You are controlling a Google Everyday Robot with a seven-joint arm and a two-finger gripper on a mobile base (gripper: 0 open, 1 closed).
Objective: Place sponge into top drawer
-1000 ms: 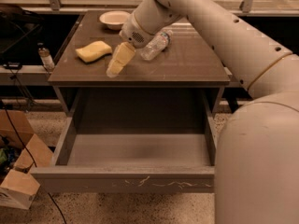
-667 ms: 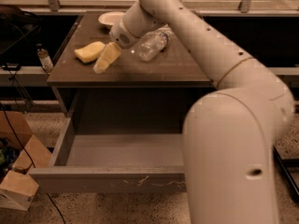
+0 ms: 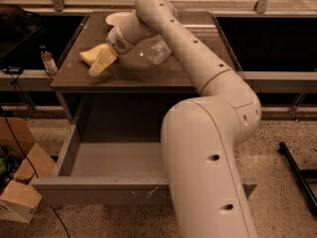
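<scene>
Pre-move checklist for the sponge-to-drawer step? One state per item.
1. Top drawer pulled out, visible floor bare: ok.
2. Right part of the drawer floor, hidden behind the arm: cannot tell.
3. Sponge in view, lying on the cabinet top near its left edge, not in the drawer: ok.
4. Gripper positioned at the sponge, overlapping its right side: ok.
5. Firm hold on the sponge: cannot tell.
6. Bottle and bowl apart from the sponge, both on the far side of the arm: ok.
</scene>
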